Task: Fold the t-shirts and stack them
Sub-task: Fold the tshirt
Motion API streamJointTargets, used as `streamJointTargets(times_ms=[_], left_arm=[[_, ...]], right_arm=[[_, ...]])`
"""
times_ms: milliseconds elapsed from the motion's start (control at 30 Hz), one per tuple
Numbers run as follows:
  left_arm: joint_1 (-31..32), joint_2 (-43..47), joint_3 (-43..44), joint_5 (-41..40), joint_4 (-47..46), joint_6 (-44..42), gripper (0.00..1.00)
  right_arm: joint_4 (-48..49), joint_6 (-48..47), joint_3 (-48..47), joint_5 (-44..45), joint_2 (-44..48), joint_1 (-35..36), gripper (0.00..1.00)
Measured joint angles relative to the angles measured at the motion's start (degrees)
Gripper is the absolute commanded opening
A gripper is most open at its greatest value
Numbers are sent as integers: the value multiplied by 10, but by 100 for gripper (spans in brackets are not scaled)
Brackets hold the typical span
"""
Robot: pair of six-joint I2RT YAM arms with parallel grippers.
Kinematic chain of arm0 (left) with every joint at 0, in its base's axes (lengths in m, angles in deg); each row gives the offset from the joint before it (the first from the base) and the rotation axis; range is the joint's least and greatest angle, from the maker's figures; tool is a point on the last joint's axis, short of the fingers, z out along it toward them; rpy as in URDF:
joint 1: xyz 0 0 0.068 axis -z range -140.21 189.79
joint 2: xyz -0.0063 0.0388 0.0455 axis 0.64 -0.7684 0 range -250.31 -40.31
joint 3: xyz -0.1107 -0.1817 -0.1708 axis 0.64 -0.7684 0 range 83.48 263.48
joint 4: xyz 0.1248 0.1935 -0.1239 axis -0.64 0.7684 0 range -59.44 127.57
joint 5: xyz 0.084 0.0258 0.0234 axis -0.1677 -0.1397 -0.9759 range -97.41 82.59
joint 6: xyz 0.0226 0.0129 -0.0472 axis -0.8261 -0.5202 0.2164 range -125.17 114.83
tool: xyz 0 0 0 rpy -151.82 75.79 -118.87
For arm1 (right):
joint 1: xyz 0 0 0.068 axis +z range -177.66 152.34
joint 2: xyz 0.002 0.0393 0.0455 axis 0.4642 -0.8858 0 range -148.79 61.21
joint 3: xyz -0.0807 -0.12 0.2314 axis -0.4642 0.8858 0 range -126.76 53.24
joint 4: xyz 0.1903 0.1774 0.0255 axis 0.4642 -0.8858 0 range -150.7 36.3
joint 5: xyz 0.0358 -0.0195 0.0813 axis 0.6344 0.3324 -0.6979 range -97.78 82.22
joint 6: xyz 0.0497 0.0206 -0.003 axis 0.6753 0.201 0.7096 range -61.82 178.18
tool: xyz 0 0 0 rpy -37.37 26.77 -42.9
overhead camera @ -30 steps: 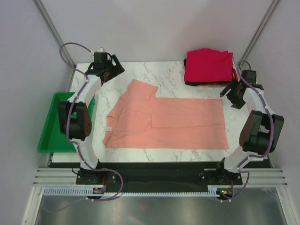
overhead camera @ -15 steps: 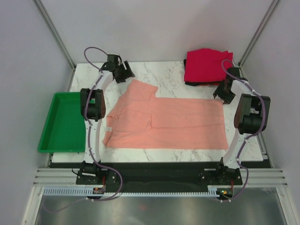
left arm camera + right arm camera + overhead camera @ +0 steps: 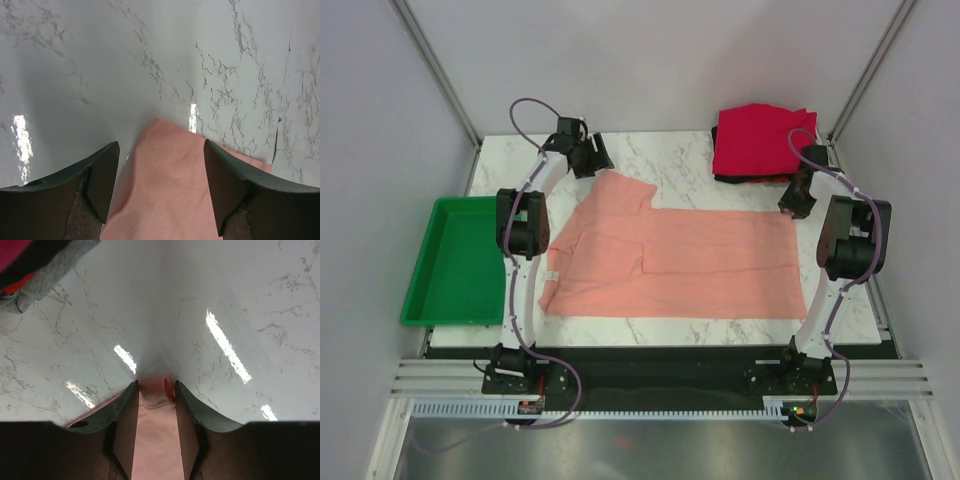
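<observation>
The left fingers (image 3: 588,158) are spread wide apart and are not holding anything. They stand over one far corner of the soft salmon-pink cloth t-shirt (image 3: 670,262). In the left wrist view the pink tip (image 3: 167,165) lies in the middle of the big gap. It rests flat on the shiny white marble bench (image 3: 690,160). The tip does not reach either fingertip.

The right fingers (image 3: 793,198) are only a little way apart. They are not closed up tight. Another far corner of the same pink shirt (image 3: 155,435) sits in the thin gap between them. The cloth fills that gap from one finger to the other, and there is a small wrinkle right beside one fingertip. The cloth there lies down on the bench and is not lifted.

The pink shirt is spread out flat. It runs from the left fingers across to the right fingers, and from both of them toward the near side of the bench.

Past the right fingers, on the far side, is a pile of folded t-shirts (image 3: 763,140). The top one is crimson red, and bits of black and orange-red peek out under it. In the right wrist view the pile's edge (image 3: 25,262) is near the fingertips but apart from them.

A green plastic tray (image 3: 455,262) sits well away from the left fingers, on the left end of the bench.
</observation>
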State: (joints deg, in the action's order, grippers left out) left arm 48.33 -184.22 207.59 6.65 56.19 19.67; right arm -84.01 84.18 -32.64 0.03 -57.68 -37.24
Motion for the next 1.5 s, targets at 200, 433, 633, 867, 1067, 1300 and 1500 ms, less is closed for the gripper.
streamJointTargets(times_ms=[200,433,633,867,1067,1300,1500], left_arm=[[19,-3,0,-5,0,-18,60],[29,-12,1,-7,-2,-24,9],[29,-25,21,-10,0,-25,2],[29,-1,1,-23,17,-25,2],[28,165,-150,-48,31,-21,2],[32,379,-313,-63,13,-11,2],[36,516,-478,-81,8,-6,2]], right_arm=[[5,-5,0,-2,-2,0,22],[14,-2,0,-16,-4,2,0],[15,-2,0,-17,-4,2,0],[14,-3,-1,-20,-3,2,0],[8,-4,17,-34,14,6,0],[14,-4,96,-48,83,17,0],[28,-11,166,-54,178,21,0]])
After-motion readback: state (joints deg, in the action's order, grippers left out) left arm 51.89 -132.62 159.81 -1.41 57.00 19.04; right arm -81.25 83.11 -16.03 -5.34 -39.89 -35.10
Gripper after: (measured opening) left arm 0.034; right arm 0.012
